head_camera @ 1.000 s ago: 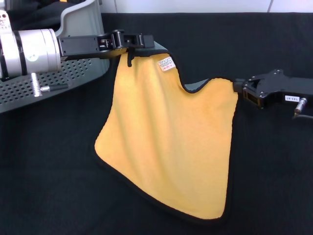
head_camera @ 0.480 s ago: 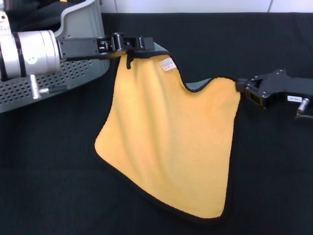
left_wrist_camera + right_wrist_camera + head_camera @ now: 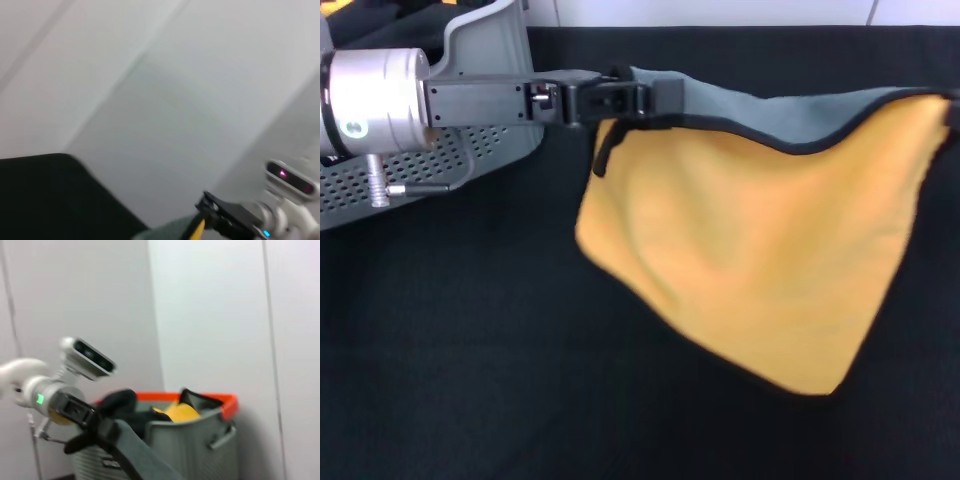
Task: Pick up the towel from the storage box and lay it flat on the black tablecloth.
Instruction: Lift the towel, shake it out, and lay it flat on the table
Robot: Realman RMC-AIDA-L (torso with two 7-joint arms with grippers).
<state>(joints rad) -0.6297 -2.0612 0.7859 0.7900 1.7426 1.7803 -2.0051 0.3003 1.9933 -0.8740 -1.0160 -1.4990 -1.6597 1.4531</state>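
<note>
Left gripper (image 3: 620, 100) clamped towel (image 3: 760, 240) corner, far-left | right gripper clamped other corner, far-right | storage box (image 3: 480, 150) behind | black tablecloth (image 3: 470, 350) bare below.

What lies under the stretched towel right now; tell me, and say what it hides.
Under the towel, held up at two corners by both grippers, only the black tablecloth shows around its edges. The part directly beneath and behind the towel is covered, so nothing there can be confirmed.

Probably a lab: bare white wall panels (image 3: 210, 315), draped table.
</note>
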